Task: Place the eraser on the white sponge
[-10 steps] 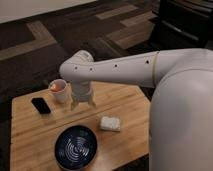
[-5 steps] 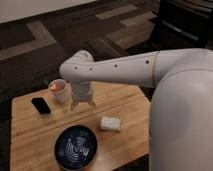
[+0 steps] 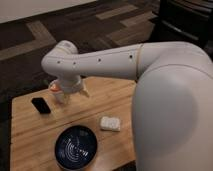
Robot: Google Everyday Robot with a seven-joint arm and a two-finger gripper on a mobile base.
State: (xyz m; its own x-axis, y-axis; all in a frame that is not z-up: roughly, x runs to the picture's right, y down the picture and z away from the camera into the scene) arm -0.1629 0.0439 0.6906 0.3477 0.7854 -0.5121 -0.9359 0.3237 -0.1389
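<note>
Camera view, eraser near fingers, apart

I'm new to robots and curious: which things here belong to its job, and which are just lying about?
Job: flat black rectangular eraser; small white soft sponge; open gripper over the table, far left.
Lying about: dark blue patterned bowl; white cup beside the gripper.

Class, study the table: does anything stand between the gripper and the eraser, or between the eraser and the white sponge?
Between the eraser and the white sponge only bare table shows; the bowl sits nearer the front, off that line. The open gripper hangs by the cup, which stands on its eraser side.
</note>
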